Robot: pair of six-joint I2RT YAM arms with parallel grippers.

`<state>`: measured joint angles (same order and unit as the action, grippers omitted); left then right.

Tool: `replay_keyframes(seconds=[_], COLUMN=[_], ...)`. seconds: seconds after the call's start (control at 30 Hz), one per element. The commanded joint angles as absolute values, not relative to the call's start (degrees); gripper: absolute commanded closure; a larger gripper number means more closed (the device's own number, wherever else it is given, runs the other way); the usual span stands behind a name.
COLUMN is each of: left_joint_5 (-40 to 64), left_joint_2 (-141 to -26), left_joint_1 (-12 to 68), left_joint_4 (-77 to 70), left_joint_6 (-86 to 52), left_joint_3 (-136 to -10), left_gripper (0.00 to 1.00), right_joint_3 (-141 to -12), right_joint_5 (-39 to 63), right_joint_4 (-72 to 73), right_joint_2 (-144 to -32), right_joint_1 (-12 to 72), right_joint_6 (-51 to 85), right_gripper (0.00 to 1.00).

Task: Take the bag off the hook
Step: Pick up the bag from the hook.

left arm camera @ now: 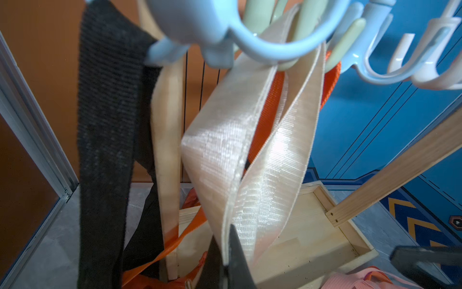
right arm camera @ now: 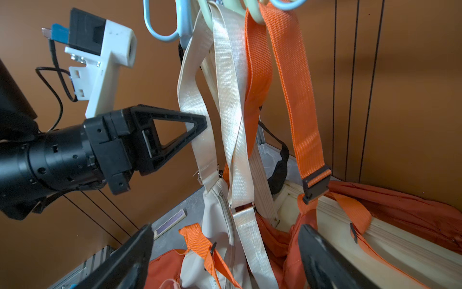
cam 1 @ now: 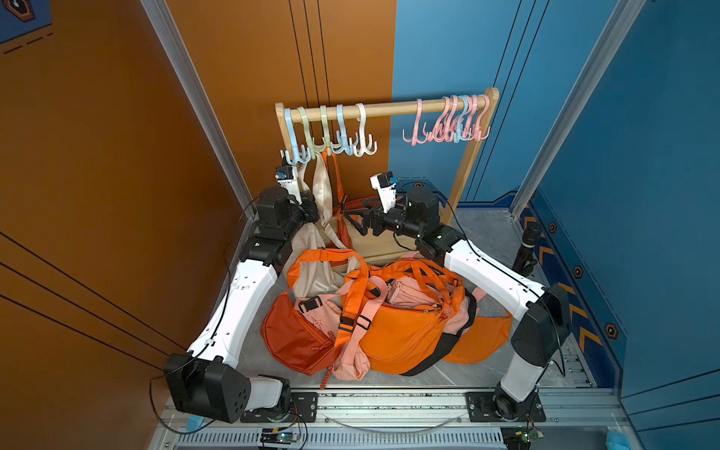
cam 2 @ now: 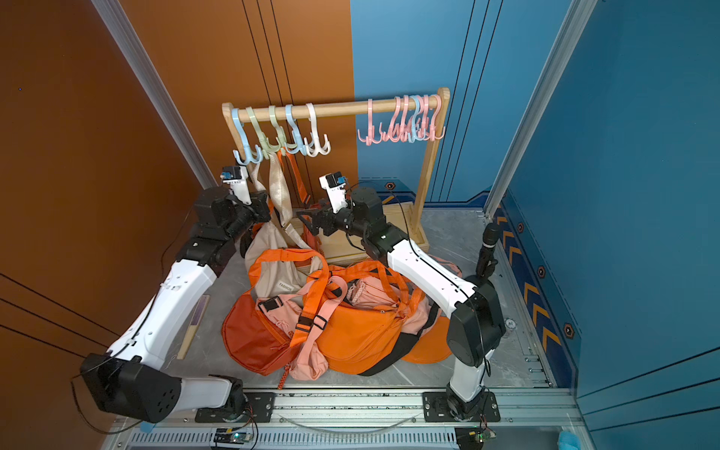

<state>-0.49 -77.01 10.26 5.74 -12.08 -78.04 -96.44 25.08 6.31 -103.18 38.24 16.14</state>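
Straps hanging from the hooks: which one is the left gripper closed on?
The cream strap, pinched in the left gripper; the orange strap and black strap hang free.

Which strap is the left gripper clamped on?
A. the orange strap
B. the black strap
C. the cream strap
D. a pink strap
C: in the left wrist view the left gripper is shut on the cream strap, while the orange strap hangs behind it, outside the fingers.

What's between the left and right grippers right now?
The hanging cream strap, which the left gripper pinches, and the orange strap beside it; right wrist view.
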Motion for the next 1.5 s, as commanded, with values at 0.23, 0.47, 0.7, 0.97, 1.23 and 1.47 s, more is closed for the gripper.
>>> replay_keyframes(seconds=[0.23, 0.47, 0.7, 0.97, 1.23, 1.47], left_joint_5=[0.94, 0.83, 1.07, 1.43, 1.58, 2.82], left_joint_2=[-72.98, -71.51, -71.13, -70.68, -69.68, -71.35], left_joint_1=[10.81, 10.85, 10.84, 10.51, 9.89, 10.06], left_joint_4=[6.16, 6.6, 6.51, 6.94, 6.86, 8.03], left_joint_6=[-12.49, -12.74, -13.01, -12.77, -13.01, -13.01], left_joint_3=[-76.66, -75.7, -75.08, -74.98, -74.23, -77.27], left_gripper=[1.0, 1.0, 1.0, 1.0, 1.0, 1.0], right_joint_3=[-108.78, -122.18, -131.7, -135.89, -138.43, -135.46], right_joint_5=[28.7, 28.66, 28.31, 27.53, 27.68, 27.6], right_joint_4=[6.33, 1.34, -0.68, 1.58, 0.49, 0.68], right_joint_2=[-112.77, -123.8, -131.0, -134.74, -135.37, -131.06], right_joint_1=[39.82, 39.84, 39.81, 39.82, 39.81, 39.83], right_joint_6=[21.88, 22.33, 24.52, 28.26, 29.09, 28.06], right_gripper=[0.15, 0.12, 0.13, 0.43, 1.0, 1.0])
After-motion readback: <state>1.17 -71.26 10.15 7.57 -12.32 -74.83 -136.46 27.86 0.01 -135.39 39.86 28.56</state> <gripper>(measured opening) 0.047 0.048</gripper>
